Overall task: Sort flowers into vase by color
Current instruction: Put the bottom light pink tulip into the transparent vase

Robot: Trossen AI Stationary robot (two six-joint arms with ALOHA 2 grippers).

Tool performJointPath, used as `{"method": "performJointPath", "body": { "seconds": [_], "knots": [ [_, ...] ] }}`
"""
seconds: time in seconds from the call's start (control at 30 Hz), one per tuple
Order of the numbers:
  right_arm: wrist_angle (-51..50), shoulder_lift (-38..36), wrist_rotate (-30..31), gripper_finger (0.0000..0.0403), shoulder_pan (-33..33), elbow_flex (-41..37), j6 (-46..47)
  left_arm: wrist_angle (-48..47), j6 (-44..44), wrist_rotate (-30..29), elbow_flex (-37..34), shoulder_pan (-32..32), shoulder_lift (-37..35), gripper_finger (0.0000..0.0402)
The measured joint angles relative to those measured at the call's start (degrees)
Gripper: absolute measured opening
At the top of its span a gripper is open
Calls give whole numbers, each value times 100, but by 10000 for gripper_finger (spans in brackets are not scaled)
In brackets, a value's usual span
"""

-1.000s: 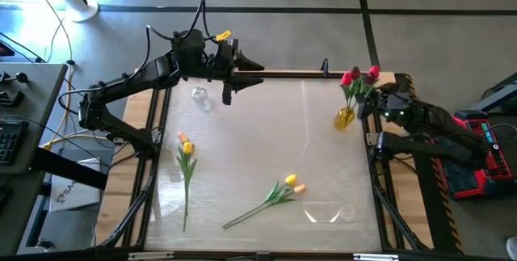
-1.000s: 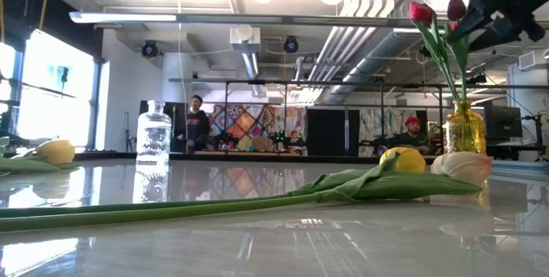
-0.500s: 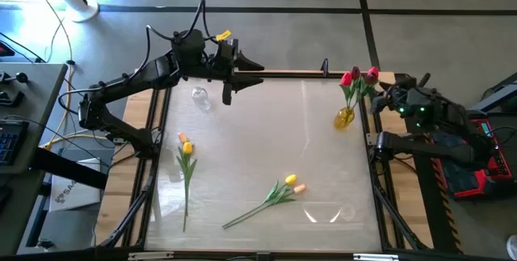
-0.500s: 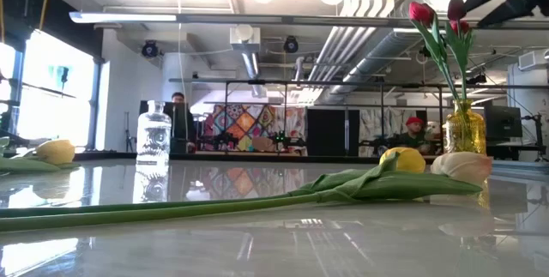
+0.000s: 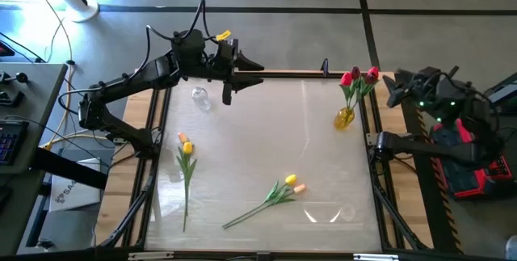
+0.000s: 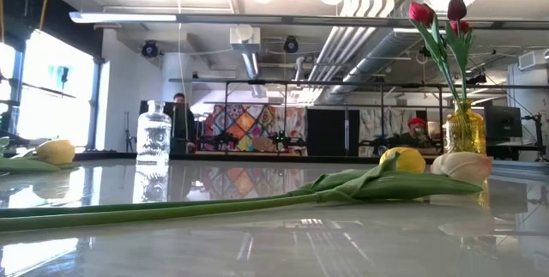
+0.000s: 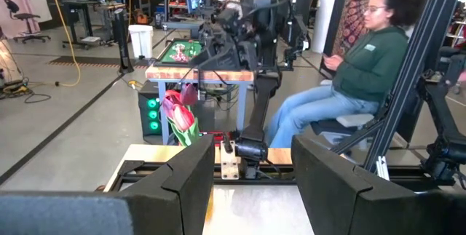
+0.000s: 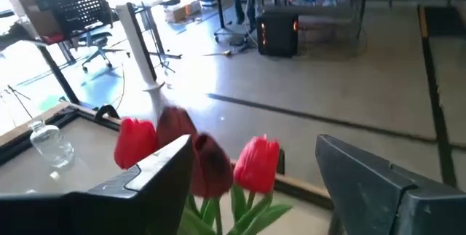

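Observation:
A yellow vase (image 5: pixel 345 118) at the table's far right holds several red and maroon tulips (image 5: pixel 360 77), which stand upright in the low view (image 6: pixel 446 20). My right gripper (image 5: pixel 390 90) hovers open beyond the table's right edge, apart from those tulips (image 8: pixel 256 164). A clear glass vase (image 5: pixel 200 98) stands far left. A yellow tulip (image 5: pixel 187 148) and an orange one lie together along the left side. A yellow tulip (image 5: pixel 291 180) and an orange one (image 5: pixel 300 187) lie together near the middle. My left gripper (image 5: pixel 254 75) waits open above the far edge.
A dark frame rail (image 5: pixel 307 73) runs along the table's far edge. A person (image 7: pixel 364 60) sits beyond the table's right side, and other people (image 6: pixel 180 118) show far off in the room. Bare tabletop (image 5: pixel 266 132) lies between the two vases.
My right gripper has drawn back from the tulips in the yellow vase, moving up and toward the table's right edge until it is past it. The tulips stay upright in the vase. Nothing on the table has moved.

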Motion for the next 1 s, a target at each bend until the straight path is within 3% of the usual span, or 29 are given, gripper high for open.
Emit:
{"method": "performJointPath", "body": {
  "seconds": [0.23,0.47,1.0],
  "knots": [
    [1,507,78,279,0,674,-736,0,0,-1,0,2,0,172],
    [215,1023,-227,279,0,1217,-1174,0,0,1,0,1,0,172],
    [800,1737,-2505,279,4,1597,-821,1,0,-1,0,0,1,172]
  ]
}}
